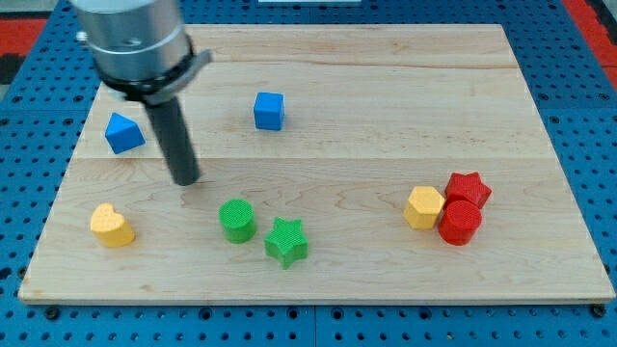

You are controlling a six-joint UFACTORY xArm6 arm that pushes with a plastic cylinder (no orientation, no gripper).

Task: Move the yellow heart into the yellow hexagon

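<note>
We have no gripper on this rig, so nothing can be grasped or released; we work only with my tip [185,180], the lower end of the dark rod, which rests on the wooden board [386,96] in the left-centre of the frame.

The yellow heart [112,226] lies in the lower left of the frame, down and to the left of my tip and apart from it. The yellow hexagon [423,207] sits at the right of the frame, touching the red star [469,188] and the red cylinder [460,223].

The governing relation: the heart must travel toward the frame's right, yet my tip stands on the heart's upper-right side. We judge that my tip must first pass around to the heart's left before pushing.

The green cylinder [236,220] and green star [287,241] lie close to the straight line between heart and hexagon and may obstruct the push. The blue blocks [123,132] [269,110] lie in the upper part of the frame, off that line.
</note>
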